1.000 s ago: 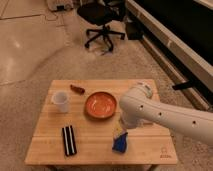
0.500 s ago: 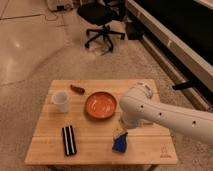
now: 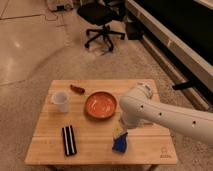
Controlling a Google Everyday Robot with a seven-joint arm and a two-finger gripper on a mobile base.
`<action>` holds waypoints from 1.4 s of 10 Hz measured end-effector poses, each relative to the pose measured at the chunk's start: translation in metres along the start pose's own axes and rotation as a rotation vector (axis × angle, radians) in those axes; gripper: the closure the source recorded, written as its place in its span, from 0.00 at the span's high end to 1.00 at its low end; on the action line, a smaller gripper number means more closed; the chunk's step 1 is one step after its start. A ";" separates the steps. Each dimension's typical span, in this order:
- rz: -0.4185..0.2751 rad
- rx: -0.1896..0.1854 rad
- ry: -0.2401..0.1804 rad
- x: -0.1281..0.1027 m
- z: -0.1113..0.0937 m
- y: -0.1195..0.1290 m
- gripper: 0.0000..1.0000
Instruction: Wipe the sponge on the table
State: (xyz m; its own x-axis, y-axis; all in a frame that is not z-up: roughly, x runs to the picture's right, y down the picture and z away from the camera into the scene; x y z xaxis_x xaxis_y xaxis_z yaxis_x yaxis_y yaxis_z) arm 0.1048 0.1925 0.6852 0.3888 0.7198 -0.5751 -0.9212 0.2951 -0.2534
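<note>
well left of the gripper (image 3: 120,133), a white cup (image 3: 60,101) and a black ribbed bar (image 3: 68,140) sit on the table (image 3: 150,150). just up-left of it, an orange bowl (image 3: 101,104) shows only its bare inside. the sponge (image 3: 120,145) sits directly below the gripper, long axis pointing toward the table's near edge. whether the gripper clasps it, i cannot tell.

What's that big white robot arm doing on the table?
The robot's white arm stretches over the wooden table, and its gripper is above the blue sponge near the table's front edge. It looks set to wipe. An orange bowl, a cup and a black bar sit nearby.
</note>
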 end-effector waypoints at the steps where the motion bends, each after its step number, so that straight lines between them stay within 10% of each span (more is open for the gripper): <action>1: 0.000 0.000 0.000 0.000 0.000 0.000 0.80; 14: 0.074 0.047 0.045 -0.003 0.019 -0.008 0.80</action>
State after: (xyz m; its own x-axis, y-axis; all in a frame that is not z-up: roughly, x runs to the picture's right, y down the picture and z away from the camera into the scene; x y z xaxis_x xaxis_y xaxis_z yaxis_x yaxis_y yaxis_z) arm 0.1109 0.1999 0.7039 0.3184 0.7124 -0.6254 -0.9468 0.2715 -0.1728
